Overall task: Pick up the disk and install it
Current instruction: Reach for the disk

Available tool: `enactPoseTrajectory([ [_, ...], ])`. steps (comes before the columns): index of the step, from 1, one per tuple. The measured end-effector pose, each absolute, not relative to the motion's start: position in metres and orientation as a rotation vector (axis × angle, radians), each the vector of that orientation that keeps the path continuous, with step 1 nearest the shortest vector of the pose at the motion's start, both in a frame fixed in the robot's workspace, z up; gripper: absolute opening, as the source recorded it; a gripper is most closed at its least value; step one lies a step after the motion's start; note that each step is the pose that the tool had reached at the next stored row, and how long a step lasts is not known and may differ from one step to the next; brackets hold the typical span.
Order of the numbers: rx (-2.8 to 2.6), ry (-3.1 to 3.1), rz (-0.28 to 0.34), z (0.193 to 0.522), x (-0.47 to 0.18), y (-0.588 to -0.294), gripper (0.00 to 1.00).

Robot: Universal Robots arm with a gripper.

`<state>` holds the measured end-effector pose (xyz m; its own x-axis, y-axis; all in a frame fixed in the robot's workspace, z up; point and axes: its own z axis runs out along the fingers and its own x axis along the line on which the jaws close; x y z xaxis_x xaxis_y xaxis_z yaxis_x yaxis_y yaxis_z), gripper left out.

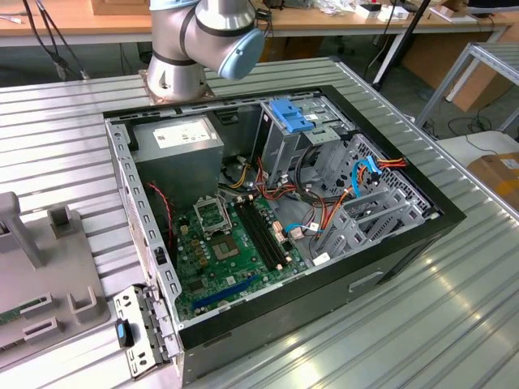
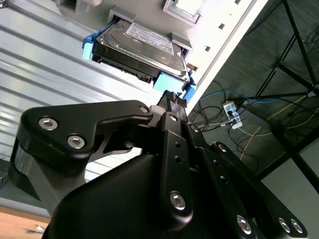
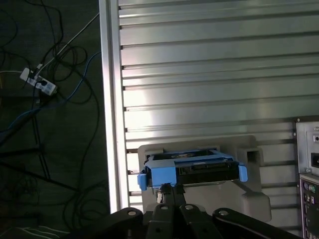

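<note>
In the second wrist view, the flat grey-metal, white-labelled disk (image 2: 142,47) in its blue plastic frame sits in a grey moulded holder (image 2: 115,15) on the ribbed aluminium bench (image 2: 50,64); the black pincer (image 2: 175,101) is at its blue edge, and I cannot tell whether it grips

Ribbed silver aluminium table (image 1: 65,138) bearing an open black-framed desktop computer case (image 1: 340,279) at centre, grey moulded plastic fixture (image 1: 49,259) at eight o'clock.

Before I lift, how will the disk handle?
Likely rigid and heavy for its size: the disk is a metal-cased slab. Its blue plastic frame may flex or slip if gripped alone. It sits in a grey holder, so probably won't slide.
</note>
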<state>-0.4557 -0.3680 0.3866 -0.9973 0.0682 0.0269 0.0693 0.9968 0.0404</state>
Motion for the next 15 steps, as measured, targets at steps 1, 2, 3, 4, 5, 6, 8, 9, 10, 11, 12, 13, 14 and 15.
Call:
enactPoseTrajectory([
  [1, -0.105, -3.114, -0.065, 0.3843, -0.4568, -0.3678, 0.11],
  [2, -0.105, -3.114, -0.064, 0.3835, -0.4569, -0.3674, 0.11],
  [3, -0.104, -3.114, -0.064, 0.3834, -0.4569, -0.3674, 0.11],
  [4, -0.104, -3.114, -0.065, 0.3831, -0.4568, -0.3673, 0.11],
  [5, -0.104, -3.114, -0.064, 0.3826, -0.4568, -0.3672, 0.11],
  [6, -0.104, -3.114, -0.064, 0.3798, -0.4568, -0.3672, 0.11],
  [8, -0.104, -3.113, -0.064, 0.3796, -0.4568, -0.3672, 0.11],
  [9, -0.104, -3.113, -0.064, 0.3796, -0.4568, -0.3672, 0.11],
  [10, -0.105, -3.114, -0.064, 0.3794, -0.4568, -0.3672, 0.11],
  [11, -0.105, -3.114, -0.064, 0.3792, -0.4564, -0.3671, 0.11],
  [12, -0.105, -3.114, -0.064, 0.3792, -0.4559, -0.3671, 0.11],
  [13, -0.105, -3.114, -0.063, 0.3792, -0.4558, -0.3672, 0.11],
  [14, -0.105, -3.114, -0.063, 0.3793, -0.4557, -0.3672, 0.11],
  [15, -0.104, -3.114, -0.063, 0.3791, -0.4556, -0.3672, 0.11],
])
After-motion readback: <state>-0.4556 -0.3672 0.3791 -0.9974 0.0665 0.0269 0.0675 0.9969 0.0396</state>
